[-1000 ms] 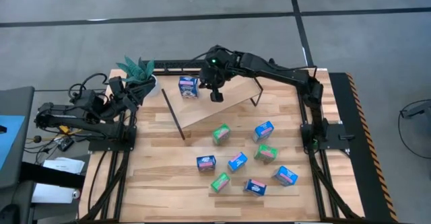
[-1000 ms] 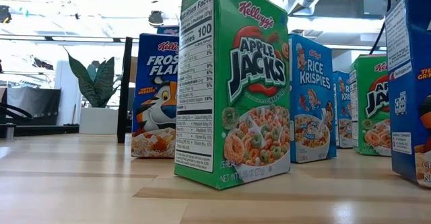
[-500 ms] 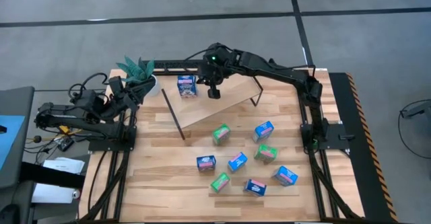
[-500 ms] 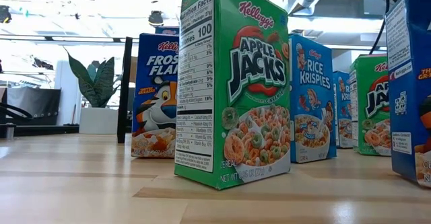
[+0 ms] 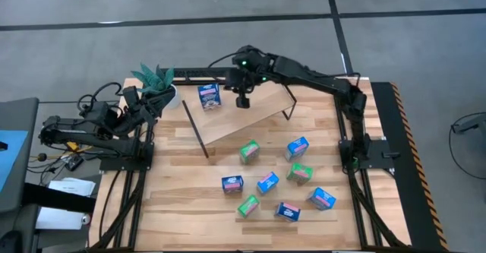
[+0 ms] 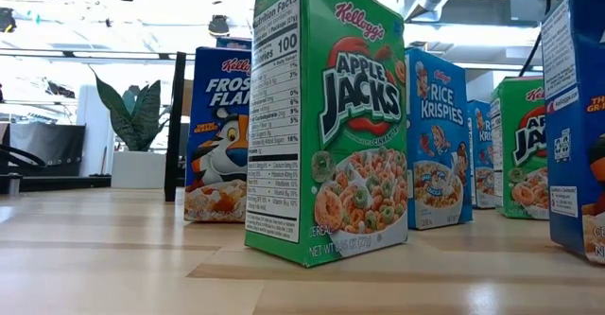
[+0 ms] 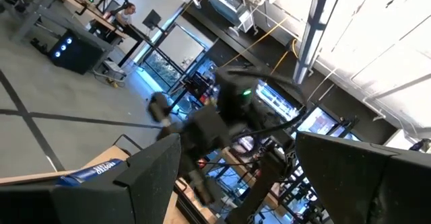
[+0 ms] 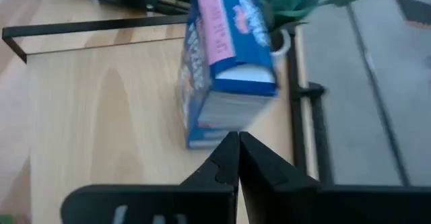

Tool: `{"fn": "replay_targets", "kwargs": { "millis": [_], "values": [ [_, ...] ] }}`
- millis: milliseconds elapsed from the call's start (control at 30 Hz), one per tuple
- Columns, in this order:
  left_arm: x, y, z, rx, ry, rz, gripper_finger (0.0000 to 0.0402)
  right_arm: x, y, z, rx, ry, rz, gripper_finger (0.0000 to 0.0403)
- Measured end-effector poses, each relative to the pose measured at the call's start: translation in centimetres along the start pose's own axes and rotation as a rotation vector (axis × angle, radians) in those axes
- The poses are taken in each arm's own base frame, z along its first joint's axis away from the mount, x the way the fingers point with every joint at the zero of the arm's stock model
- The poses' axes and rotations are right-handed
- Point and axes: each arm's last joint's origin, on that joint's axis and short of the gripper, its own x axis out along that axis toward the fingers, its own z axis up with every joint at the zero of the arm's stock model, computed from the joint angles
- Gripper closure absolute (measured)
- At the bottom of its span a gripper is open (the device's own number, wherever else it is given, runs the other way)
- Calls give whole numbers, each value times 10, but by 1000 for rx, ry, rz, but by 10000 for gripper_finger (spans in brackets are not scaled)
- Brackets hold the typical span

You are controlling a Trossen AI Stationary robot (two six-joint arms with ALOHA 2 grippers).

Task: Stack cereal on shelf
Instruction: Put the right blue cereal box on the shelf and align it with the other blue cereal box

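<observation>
The right gripper (image 5: 242, 101) hangs over the upper end of the shelf (image 5: 258, 115), its jaws pressed together and holding nothing, as the right wrist view shows (image 8: 237, 158). Just beside its tips stands a blue cereal box (image 5: 209, 96) on the shelf board, with a pink and white printed face (image 8: 225, 56); its lettering is too blurred to read.

The other eight boxes stand on the bench (image 5: 175, 207) in front of the shelf, near one another but mostly apart. From table height the closest is a green Kellogg's Apple Jacks box (image 6: 326, 126), its side panel headed "Nutrition Facts" with "Calories 100". Behind it to one side is a blue Frosted Flakes box (image 6: 217, 135), partly covered, so only "FROS" and "FLA" show. On the other side stands a blue Kellogg's Rice Krispies box (image 6: 437, 137), then a second green Apple Jacks box (image 6: 518, 147), and a blue box (image 6: 575, 116) cut off by the picture's edge.

The left gripper (image 5: 146, 110) waits at the bench's left edge beside a potted plant (image 5: 155, 80), its jaws spread wide in the left wrist view.
</observation>
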Motion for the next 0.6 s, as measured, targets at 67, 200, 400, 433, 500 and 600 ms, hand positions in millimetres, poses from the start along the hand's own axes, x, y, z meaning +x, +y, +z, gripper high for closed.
{"fn": "replay_targets", "kwargs": {
  "millis": [67, 200, 400, 433, 500, 600],
  "values": [
    [0, 0, 0, 10, 0, 0, 119, -25, 4, 4, -23, 58, 12, 354],
    [0, 0, 0, 34, 4, -6, 119, -71, 16, 1, -5, 211, 71, 299],
    [0, -2, -1, 36, 37, -63, 119, -141, 51, -1, 109, 324, 172, 186],
    [0, -2, -1, 36, 43, -74, 119, -152, 59, 0, 131, 334, 190, 174],
    [0, -2, -2, 41, 51, -88, 119, -171, 74, 4, 167, 332, 205, 160],
    [0, -2, -2, 58, 58, -92, 119, -190, 99, 10, 205, 320, 243, 157]
  ]
}}
